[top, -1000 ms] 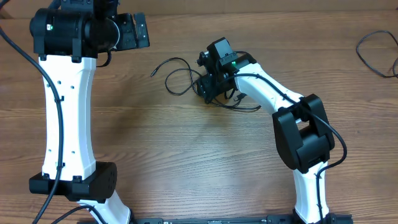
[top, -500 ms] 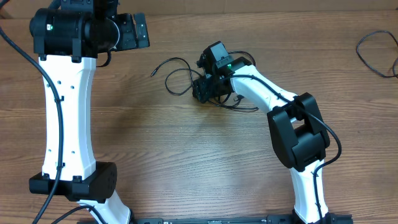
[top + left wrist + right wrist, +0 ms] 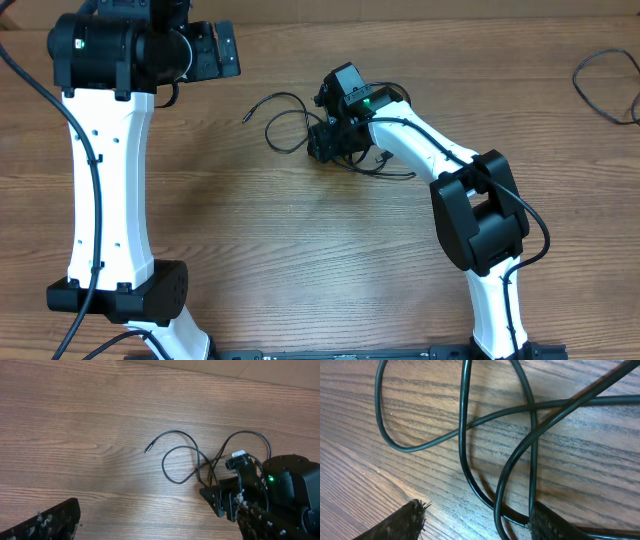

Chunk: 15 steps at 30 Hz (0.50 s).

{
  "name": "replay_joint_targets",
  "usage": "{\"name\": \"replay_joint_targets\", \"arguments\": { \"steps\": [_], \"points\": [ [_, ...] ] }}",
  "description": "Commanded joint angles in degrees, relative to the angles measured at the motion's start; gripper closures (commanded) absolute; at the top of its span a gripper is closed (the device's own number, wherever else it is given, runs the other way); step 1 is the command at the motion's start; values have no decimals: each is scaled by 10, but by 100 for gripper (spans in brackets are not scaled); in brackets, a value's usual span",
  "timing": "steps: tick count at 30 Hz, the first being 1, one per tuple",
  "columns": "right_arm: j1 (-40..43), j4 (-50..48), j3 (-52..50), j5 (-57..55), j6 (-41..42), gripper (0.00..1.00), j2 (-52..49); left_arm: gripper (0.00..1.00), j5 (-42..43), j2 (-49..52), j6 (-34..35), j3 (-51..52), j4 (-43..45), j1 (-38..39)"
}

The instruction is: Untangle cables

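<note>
Cables (image 3: 462, 435) lie looped on the wooden counter (image 3: 300, 250) beneath the right gripper (image 3: 479, 510), its fingers (image 3: 410, 522) apart astride them; the left gripper (image 3: 228, 52) hangs wide open at far left.

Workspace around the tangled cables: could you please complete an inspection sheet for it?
Surface: brown wood-grain table.
Job's things: thin black cables lying in crossing loops, one small plug end free at the left.
Clutter: separate thin black cable loop at the right edge.
Grippers: left gripper open, apart from the tangle; right gripper open, fingers astride crossing strands.
Cables: thick black arm cables run along both arms.
Surroundings: pale strip beyond the table's far edge.
</note>
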<state>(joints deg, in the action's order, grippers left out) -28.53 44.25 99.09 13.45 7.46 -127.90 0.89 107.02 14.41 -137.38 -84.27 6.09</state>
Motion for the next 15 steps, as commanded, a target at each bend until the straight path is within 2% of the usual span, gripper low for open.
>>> {"name": "replay_joint_targets", "arguments": {
  "steps": [1, 15],
  "points": [
    [-1, -12, 9, -5, 2, 33, -2, 0, 2, 6, -12, -2, -6, 4],
    [-21, -14, 6, -5, 3, 33, -2, 0, 2, 6, -12, -2, -16, 7]
  ]
}}
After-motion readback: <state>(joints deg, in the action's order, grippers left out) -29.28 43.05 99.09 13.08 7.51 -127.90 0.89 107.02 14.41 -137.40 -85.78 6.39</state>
